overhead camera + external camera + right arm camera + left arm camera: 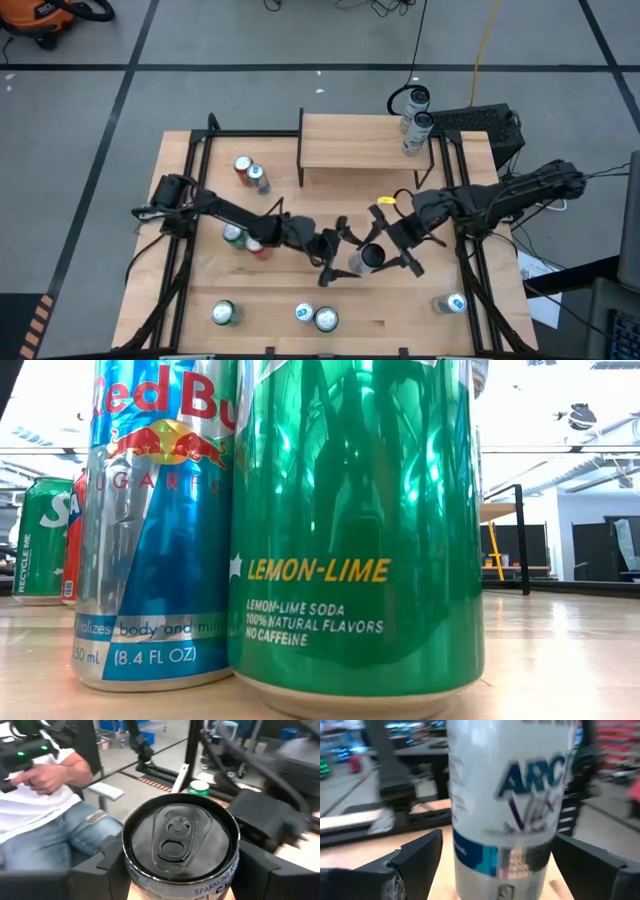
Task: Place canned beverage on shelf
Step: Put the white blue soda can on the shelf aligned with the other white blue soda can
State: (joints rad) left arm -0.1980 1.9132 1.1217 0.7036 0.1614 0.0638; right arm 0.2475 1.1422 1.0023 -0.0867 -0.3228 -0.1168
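Between the right hand's (383,252) dark fingers stands a white cylindrical can (368,259), gripped near its round metal top. Beside it, the left hand (335,256) gapes open, fingers clear of the can. Beyond both hands, the flat light-wood shelf (360,140) crosses the desk's (400,310) far edge.

The shelf (362,140) stands at the far middle of the surface (400,310). Two cans (251,172) stand to its left. Mid-surface, a can (368,259) stands between the left claw (338,255) and right claw (392,245). Four cans (314,317) line the near edge.
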